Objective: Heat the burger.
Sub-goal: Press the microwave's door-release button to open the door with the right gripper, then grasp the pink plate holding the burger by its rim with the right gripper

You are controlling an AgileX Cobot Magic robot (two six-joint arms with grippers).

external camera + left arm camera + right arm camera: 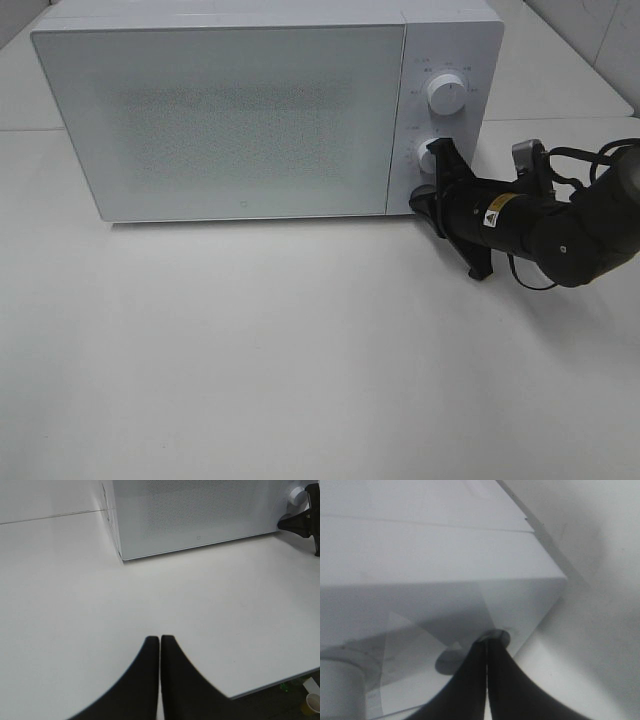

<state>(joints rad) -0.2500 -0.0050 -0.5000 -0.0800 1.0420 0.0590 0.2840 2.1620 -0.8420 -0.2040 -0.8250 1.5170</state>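
- At the 4 o'clock corner of the microwave [450, 30], the right gripper [420, 203] was clenched on nothing, its tips at a small round button [501, 637] below the lower knob [425, 152].
- At 7 o'clock, the left gripper [160, 641] hung pinched together, empty, over the table [75, 605].
- No view showed the burger; the door [200, 130] was closed.

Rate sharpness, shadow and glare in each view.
Exterior high: sharp, evenly lit, the microwave casting a thin soft shadow on the table. Left wrist: clear, the left gripper dark and featureless. Right wrist: soft and dim, the right gripper shadowing the microwave's front.
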